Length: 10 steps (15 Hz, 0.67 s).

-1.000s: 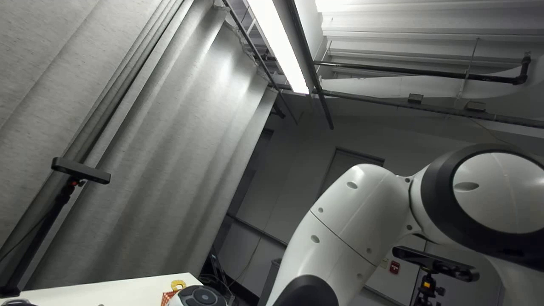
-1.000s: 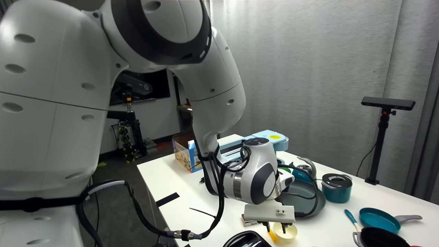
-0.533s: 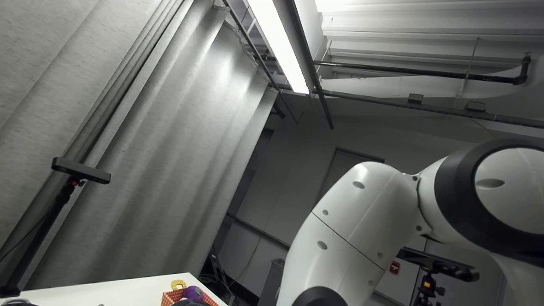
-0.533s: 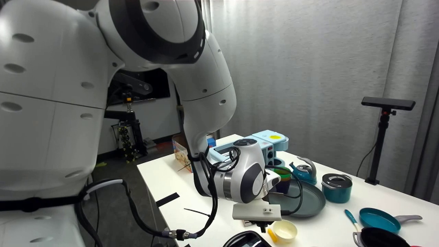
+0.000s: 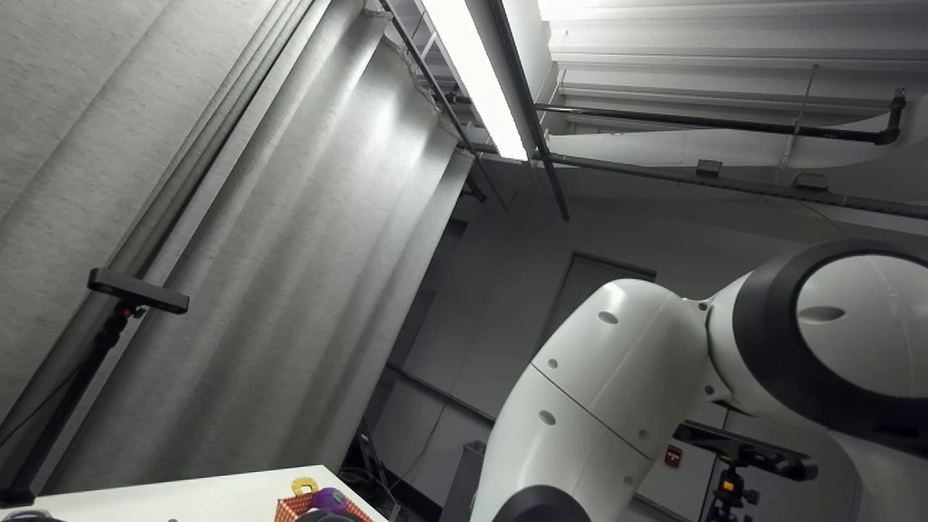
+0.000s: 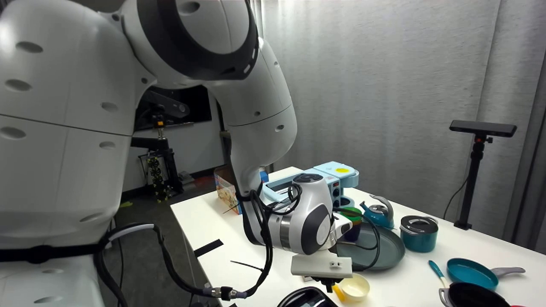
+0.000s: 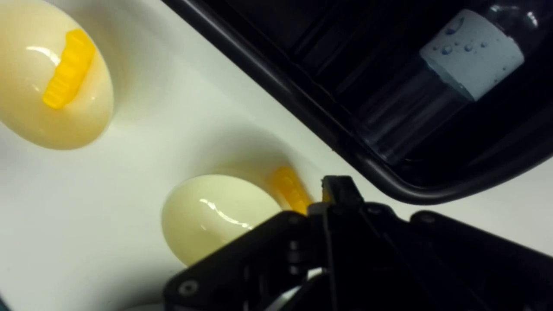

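Observation:
My gripper [image 7: 327, 197] is shut, its two dark fingertips together and nothing seen held between them. In an exterior view the gripper [image 6: 328, 285] points down over the white table. A yellow ridged stick [image 7: 288, 186] lies beside a cream bowl [image 7: 216, 211]; its lower end is hidden behind the fingers in the wrist view. Further left there, a second cream bowl [image 7: 26, 116] has another yellow stick [image 7: 69, 71] in it. To the upper right is a black container [image 7: 371, 169], holding a clear object with a pale blue label [image 7: 473, 54].
On the table [image 6: 426, 294] are a grey pan [image 6: 390, 249], a teal pot [image 6: 420, 238], a kettle [image 6: 377, 216], a teal frying pan [image 6: 471, 273] and a black pot [image 6: 473, 294]. A light blue toy appliance [image 6: 332, 181] stands behind the arm. A checkered basket [image 5: 291, 506] holds a purple item [image 5: 330, 499].
The fingers, apart a second ago, have come together. The arm swung left in an exterior view, then slightly back right. The purple item in the basket came into sight. The yellow stick stayed by the bowl.

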### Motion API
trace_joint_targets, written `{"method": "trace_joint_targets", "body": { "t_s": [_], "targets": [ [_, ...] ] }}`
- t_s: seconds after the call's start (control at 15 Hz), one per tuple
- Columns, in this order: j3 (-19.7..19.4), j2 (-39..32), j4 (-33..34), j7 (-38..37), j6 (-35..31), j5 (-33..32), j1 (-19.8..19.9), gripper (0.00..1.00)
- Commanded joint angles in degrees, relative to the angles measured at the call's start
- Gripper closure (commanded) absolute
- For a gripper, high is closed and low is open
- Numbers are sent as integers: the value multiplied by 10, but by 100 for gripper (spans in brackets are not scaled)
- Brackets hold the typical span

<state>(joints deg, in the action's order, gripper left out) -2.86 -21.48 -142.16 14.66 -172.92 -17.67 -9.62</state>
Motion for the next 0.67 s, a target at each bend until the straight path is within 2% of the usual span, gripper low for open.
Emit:
{"method": "trace_joint_targets", "body": {
  "t_s": [0.0,0.33,0.6],
  "targets": [
    [11,-5,25,11,32,-2,29,100],
    [37,-29,62,33,80,17,71,100],
    [50,-52,86,43,118,20,89,100]
  ]
}}
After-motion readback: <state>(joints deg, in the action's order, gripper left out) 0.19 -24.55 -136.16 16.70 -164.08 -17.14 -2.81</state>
